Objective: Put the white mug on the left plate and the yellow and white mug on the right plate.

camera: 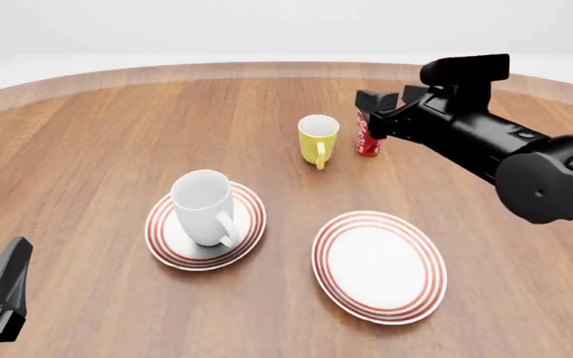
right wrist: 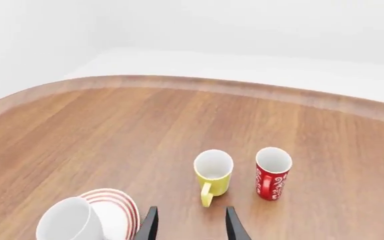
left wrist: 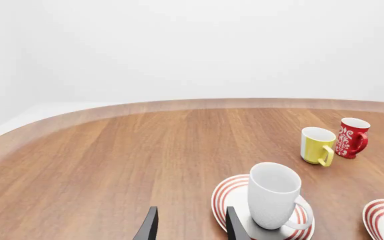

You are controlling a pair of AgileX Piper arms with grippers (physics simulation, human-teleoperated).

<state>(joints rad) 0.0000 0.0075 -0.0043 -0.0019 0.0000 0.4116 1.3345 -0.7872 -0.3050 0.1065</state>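
Observation:
The white mug [camera: 205, 205] stands upright on the left plate [camera: 170, 247], handle toward the front right. The yellow and white mug [camera: 318, 138] stands on the bare table behind the plates, next to a red cup. The right plate [camera: 378, 265] is bare. My right gripper [camera: 374, 113] is open and empty, above and just right of the yellow mug; in the right wrist view the yellow mug [right wrist: 213, 175] lies ahead between the fingers [right wrist: 148, 226]. My left gripper [camera: 3, 287] is open and empty at the front left; its view shows the white mug [left wrist: 273, 195] on the left plate [left wrist: 224, 192].
A slim red cup with white markings [camera: 368, 138] stands right beside the yellow mug, under my right gripper. It also shows in the right wrist view [right wrist: 272, 172] and the left wrist view [left wrist: 351, 137]. The wooden table's straight far edge [camera: 266, 68] runs behind.

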